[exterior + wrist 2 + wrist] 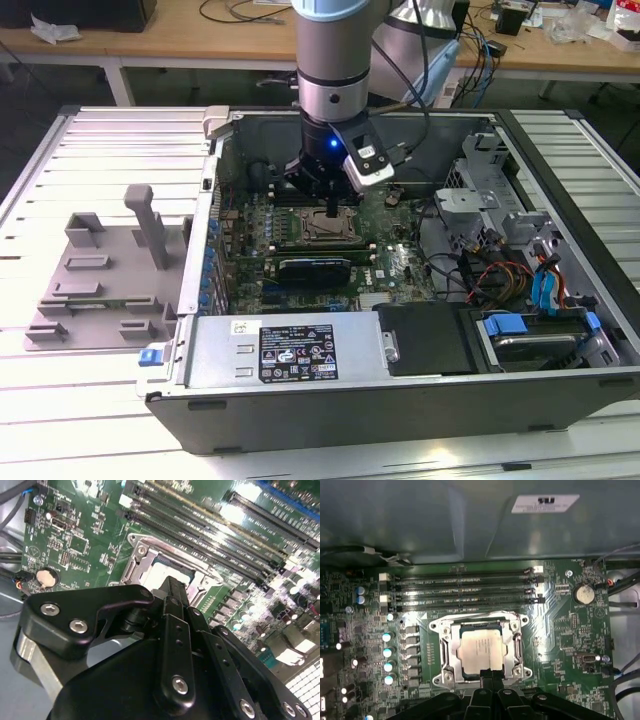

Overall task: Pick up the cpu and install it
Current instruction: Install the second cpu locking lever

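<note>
A robot arm reached down into an open computer case [560,330] that lay flat on a slatted metal desk [90,140]. Its black hand [331,212] hung just above the processor socket [481,650] on the green motherboard [560,630]. The cpu [481,647], a small flat square with a shiny silver top and a thin pale rim, already sat inside the socket's metal frame, directly below and slightly ahead of the hand. In the first wrist view the fingertips [491,673] appeared drawn together into one narrow black point at the near edge of the chip, gripping nothing; whether that point actually touched the chip or its frame could not be told, since the hand's own body blocked the contact. The second wrist view showed the same narrow tip [172,587] over the socket, with the chip's bright top [165,572] just beyond it. Four long memory slots [465,590] ran in rows on the far side of the socket from the hand. The chip looked light, rigid and smooth, so likely slippery against metal fingers, and fragile on its underside, where the contacts meet the socket. The safest hold would be on two opposite edges at the pale rim, kept level, with gentle pressure only.
</note>
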